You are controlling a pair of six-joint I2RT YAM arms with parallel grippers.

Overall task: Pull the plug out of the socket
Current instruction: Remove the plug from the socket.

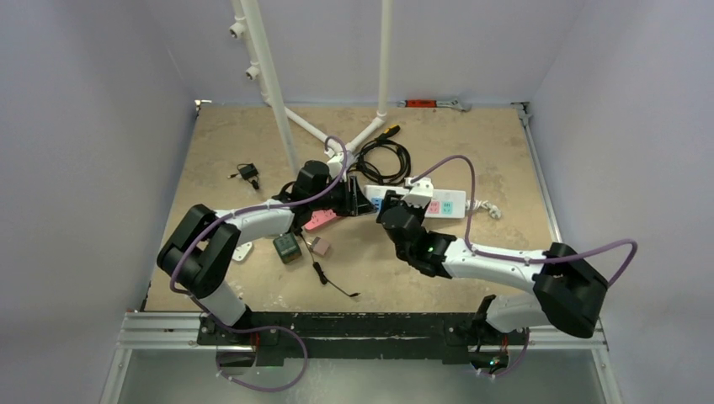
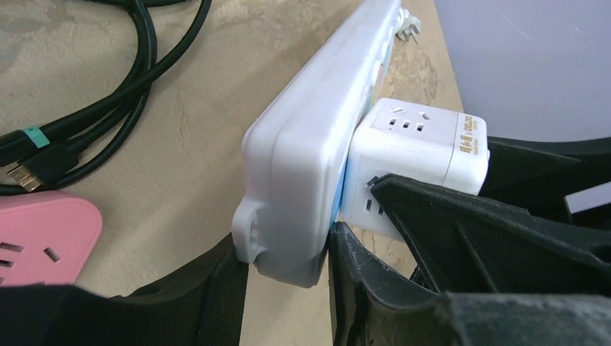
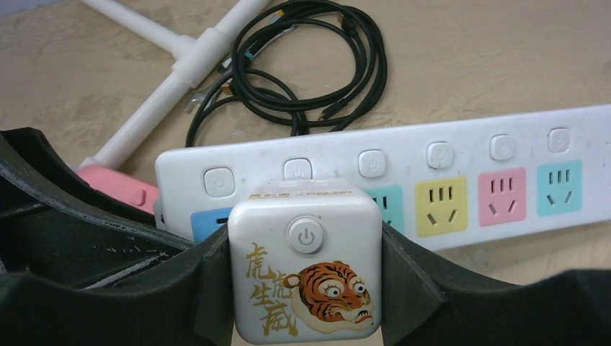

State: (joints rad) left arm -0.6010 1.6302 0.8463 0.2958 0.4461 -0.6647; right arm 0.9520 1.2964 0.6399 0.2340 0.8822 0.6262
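Note:
A white power strip [image 1: 446, 204] with coloured sockets is held up over the middle of the table. It also shows in the right wrist view [image 3: 468, 166] and the left wrist view [image 2: 317, 137]. A white cube plug [image 3: 304, 270] with a tiger picture and a power button sits flush against the strip's left end [image 2: 418, 155]. My left gripper [image 2: 287, 249] is shut on the strip's left end, one finger on each side. My right gripper [image 3: 304, 259] is shut on the cube plug, its pads pressed on both side faces.
A pink socket block [image 1: 320, 220] lies just left of the strip. A coil of black cable [image 1: 383, 158] and a white pipe stand [image 1: 278, 93] are behind it. A dark box [image 1: 287, 247], a small cube [image 1: 320, 247] and a loose black lead [image 1: 333, 282] lie nearer.

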